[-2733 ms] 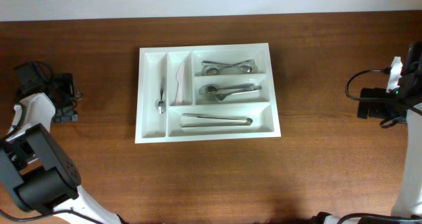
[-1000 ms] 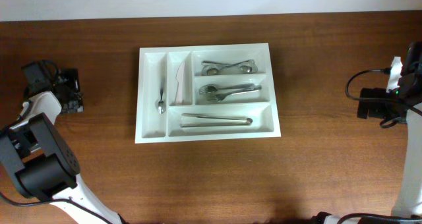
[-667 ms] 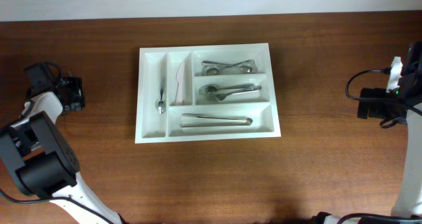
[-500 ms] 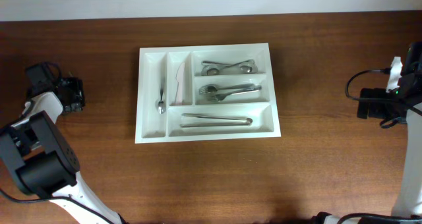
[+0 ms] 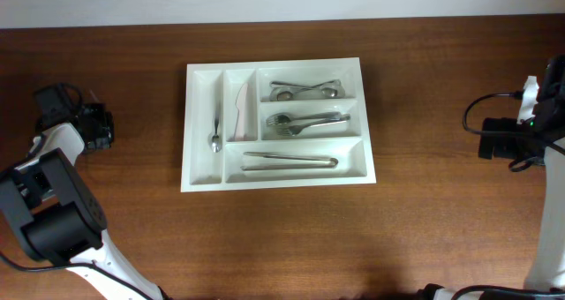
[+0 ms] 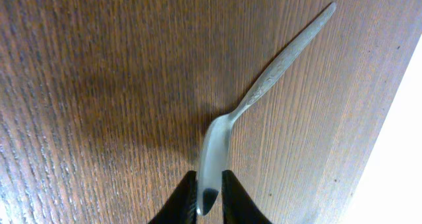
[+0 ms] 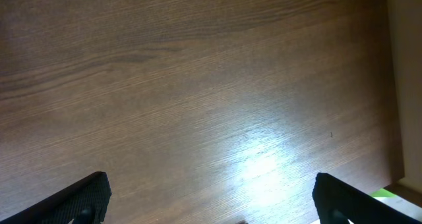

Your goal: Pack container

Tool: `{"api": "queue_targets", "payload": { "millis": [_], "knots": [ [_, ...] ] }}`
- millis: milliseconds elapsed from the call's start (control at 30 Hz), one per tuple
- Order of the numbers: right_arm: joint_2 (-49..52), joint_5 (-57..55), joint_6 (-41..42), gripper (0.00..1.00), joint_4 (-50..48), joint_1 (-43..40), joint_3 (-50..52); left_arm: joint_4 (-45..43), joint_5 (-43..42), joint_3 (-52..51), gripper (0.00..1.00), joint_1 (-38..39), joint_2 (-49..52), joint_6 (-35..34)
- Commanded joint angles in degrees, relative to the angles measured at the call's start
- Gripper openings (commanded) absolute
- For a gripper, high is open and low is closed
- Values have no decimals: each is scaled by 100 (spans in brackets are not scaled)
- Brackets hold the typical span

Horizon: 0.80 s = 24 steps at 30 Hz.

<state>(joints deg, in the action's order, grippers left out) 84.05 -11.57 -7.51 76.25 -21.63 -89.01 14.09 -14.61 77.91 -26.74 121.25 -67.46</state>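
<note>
Slim silver metal spoon (image 6: 277, 66), table's (image 5: 282, 247) left edge: bowl being gripped by left jaws, wide a second ago. Right jaws: being held open, empty. White plastic five-compartment tray (image 5: 201, 93), mid-table: likely being targeted next.

No legible text, brand, number or sign in any view. The container (image 5: 203, 172) is plain white and unmarked. The white tag (image 5: 530, 93) on the right arm's cabling is too small to read. Both wrist views show mostly bare wood grain, the left one also unmarked metal.
</note>
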Motion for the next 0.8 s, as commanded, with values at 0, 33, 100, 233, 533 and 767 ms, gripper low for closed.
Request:
{"api": "queue_targets", "payload": {
  "millis": [0, 33, 100, 233, 533, 767],
  "knots": [
    [-107, -92, 50, 99, -2, -20, -2, 7, -70, 4, 9, -4, 63, 26],
    [-107, -92, 50, 99, -2, -20, -2, 7, -70, 4, 8, -4, 63, 28],
    [-107, -92, 50, 99, -2, -20, -2, 7, -72, 4, 6, -4, 63, 26],
    [-107, -92, 50, 99, -2, -20, -2, 4, -72, 4, 3, -4, 63, 28],
    [-107, -92, 50, 99, -2, -20, -2, -22, -116, 4, 2, -4, 61, 28],
    [-107, -92, 52, 99, -2, -20, -2, -66, -391, 168, 2, 0, 61, 345]
  ]
}}
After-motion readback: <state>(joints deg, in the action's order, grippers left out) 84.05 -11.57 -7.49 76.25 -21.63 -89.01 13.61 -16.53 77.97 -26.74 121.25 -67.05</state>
